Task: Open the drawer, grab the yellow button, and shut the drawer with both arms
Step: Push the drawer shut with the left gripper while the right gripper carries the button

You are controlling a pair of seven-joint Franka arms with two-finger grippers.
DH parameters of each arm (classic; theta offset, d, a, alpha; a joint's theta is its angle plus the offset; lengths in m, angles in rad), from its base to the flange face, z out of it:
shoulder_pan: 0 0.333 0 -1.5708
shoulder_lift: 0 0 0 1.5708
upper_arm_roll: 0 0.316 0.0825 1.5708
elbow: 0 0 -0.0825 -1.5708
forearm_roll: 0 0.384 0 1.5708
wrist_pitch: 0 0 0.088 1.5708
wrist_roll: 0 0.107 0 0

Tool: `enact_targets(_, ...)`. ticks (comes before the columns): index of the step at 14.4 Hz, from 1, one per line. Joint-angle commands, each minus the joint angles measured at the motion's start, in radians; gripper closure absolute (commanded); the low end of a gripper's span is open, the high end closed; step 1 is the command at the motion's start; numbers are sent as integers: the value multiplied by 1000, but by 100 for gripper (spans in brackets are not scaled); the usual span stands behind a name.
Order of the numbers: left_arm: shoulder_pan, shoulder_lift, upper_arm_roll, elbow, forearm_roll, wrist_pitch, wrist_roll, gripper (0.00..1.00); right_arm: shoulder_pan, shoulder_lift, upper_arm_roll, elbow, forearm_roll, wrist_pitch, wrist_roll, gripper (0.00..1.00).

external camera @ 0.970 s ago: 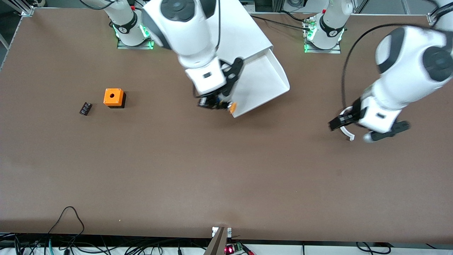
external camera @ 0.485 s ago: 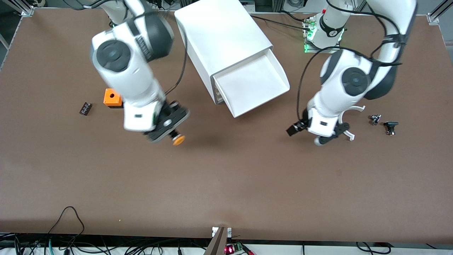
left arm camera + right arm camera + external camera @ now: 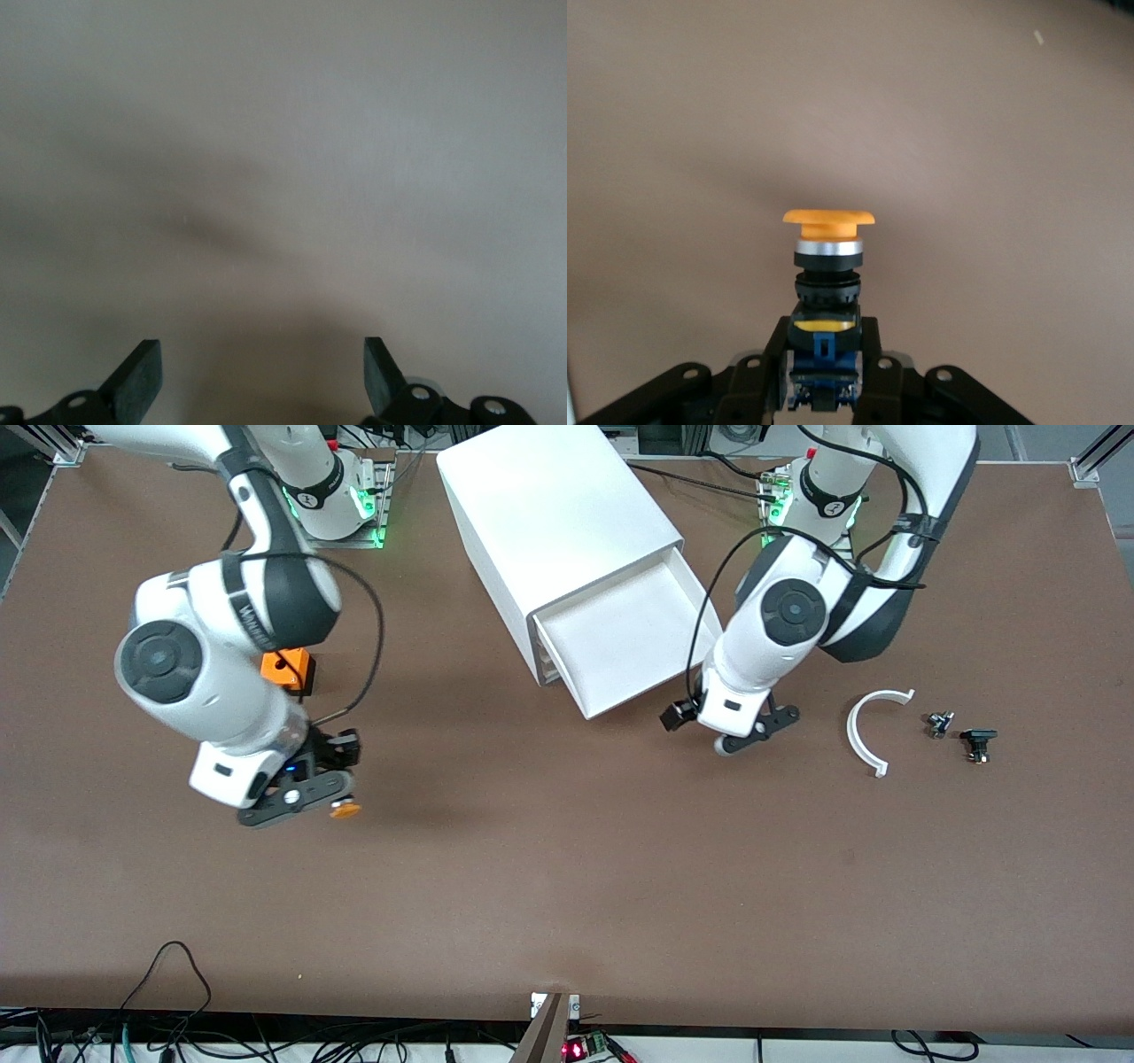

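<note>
The drawer (image 3: pixel 633 633) is pulled out of the white cabinet (image 3: pixel 558 522) and looks empty. My right gripper (image 3: pixel 330 802) is shut on the button (image 3: pixel 345 809), over bare table near the right arm's end. In the right wrist view the fingers (image 3: pixel 879 363) clamp the blue-black body and the orange cap (image 3: pixel 827 220) points away from the gripper (image 3: pixel 826 372). My left gripper (image 3: pixel 733 728) hangs beside the open drawer's front corner, toward the left arm's end. In the left wrist view it (image 3: pixel 261 379) is open and empty, facing a plain pale surface.
An orange cube with a hole (image 3: pixel 288 667) sits partly hidden by the right arm. A white curved strip (image 3: pixel 861 735) and two small black parts (image 3: pixel 939 723) (image 3: pixel 976 741) lie toward the left arm's end.
The right arm has carried the button from the drawer's front toward its own end of the table. The left gripper has moved from the curved strip to the drawer's corner.
</note>
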State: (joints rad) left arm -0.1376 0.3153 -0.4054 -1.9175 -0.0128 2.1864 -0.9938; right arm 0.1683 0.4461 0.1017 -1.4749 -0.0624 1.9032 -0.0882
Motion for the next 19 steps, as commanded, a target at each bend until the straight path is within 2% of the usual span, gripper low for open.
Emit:
enact_targets(1, 6, -59, -55, -81, 14, 10, -6, 0, -105, -61, 18, -149, -5, 13, -63, 79)
enact_targets(5, 16, -123, -177, -149, 14, 4, -2, 0, -203, -67, 18, -264, -11, 101, -181, 79)
enact_targets(8, 23, -150, -266, -181, 14, 4, -2, 0, -262, -61, 18, -361, -20, 285, -342, 78)
enact_targets(13, 23, -154, -286, -204, 10, 9, 1, 0, -334, -49, 18, -534, -19, 491, -484, 78)
enact_targets(16, 24, -154, -303, -209, -9, 9, 3, 0, -354, -44, 15, -680, -17, 705, -533, 77)
enact_targets(17, 23, -154, -311, -209, -10, 10, 3, 0, -355, -43, 10, -696, -17, 730, -547, 77)
enact_targets(18, 23, -154, -329, -209, -10, 12, 3, 0, -360, -32, 10, -699, -17, 735, -554, 74)
enact_targets(19, 24, -154, -349, -209, -10, 13, 3, 0, -366, -27, 9, -699, -17, 735, -558, 67)
